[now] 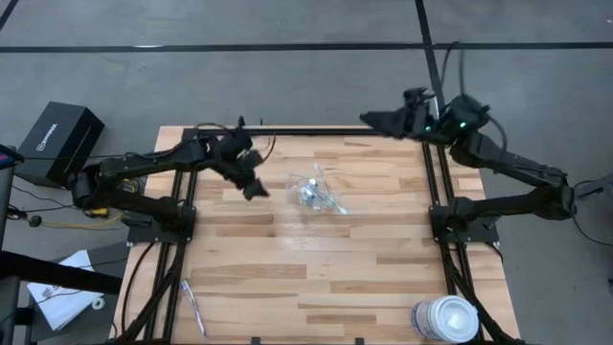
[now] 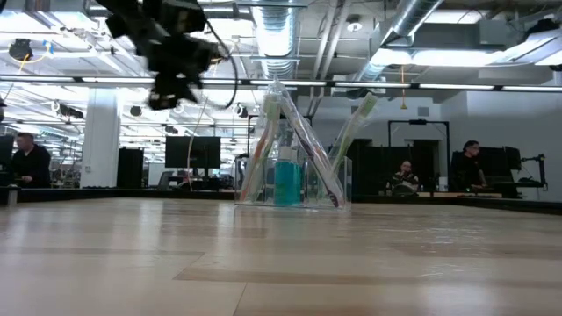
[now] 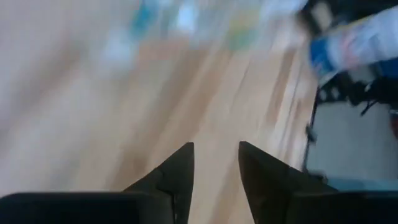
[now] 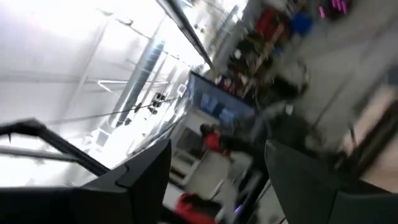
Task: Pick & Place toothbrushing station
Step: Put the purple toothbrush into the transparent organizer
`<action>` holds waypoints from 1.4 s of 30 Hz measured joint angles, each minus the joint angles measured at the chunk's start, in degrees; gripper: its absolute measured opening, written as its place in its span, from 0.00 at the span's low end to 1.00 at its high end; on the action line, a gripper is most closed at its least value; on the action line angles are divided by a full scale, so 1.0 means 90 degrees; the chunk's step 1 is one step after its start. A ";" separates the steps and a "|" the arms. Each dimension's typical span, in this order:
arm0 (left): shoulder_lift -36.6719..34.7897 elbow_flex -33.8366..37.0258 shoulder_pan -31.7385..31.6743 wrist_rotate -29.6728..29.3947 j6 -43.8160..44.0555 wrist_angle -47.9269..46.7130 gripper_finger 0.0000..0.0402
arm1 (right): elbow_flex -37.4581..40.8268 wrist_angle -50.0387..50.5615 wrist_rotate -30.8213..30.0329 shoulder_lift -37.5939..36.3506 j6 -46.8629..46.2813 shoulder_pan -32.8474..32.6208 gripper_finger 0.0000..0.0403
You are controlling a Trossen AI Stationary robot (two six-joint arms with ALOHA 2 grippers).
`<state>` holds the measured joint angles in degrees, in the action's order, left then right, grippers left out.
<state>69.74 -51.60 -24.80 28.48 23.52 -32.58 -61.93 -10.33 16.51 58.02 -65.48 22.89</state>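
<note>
- The clear container (image 1: 316,194) stands on the table (image 1: 287,278) toward its far middle, holding toothbrushes (image 2: 303,145) that lean against each other and a teal bottle (image 2: 287,180).
- The left gripper (image 1: 254,187) hangs above the table just left of the container, fingers (image 3: 177,177) slightly apart, empty.
- The right gripper (image 1: 369,119) moves at the far right edge, fingers spread wide, empty.
- One more toothbrush (image 1: 192,307) lies near the left corner; a white tub (image 1: 445,318) stands at the near right.
</note>
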 joint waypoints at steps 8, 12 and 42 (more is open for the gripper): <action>-0.0018 -0.0009 0.1624 -0.0611 0.1893 -0.1703 0.30 | -0.0558 0.0002 0.1204 0.0000 0.1261 0.0665 0.62; -0.0018 -0.0009 0.2601 -0.1323 0.3731 -0.1662 0.38 | -0.0578 0.0007 0.2166 0.0005 0.1297 0.0934 0.62; 0.1369 -0.0014 0.7596 -0.3419 1.1369 -0.1072 0.51 | -0.0580 -0.0430 0.3003 -0.0080 0.0987 0.0232 0.62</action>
<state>82.06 -51.72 43.57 -2.29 125.84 -42.23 -67.16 -14.20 43.54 57.30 -56.60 24.98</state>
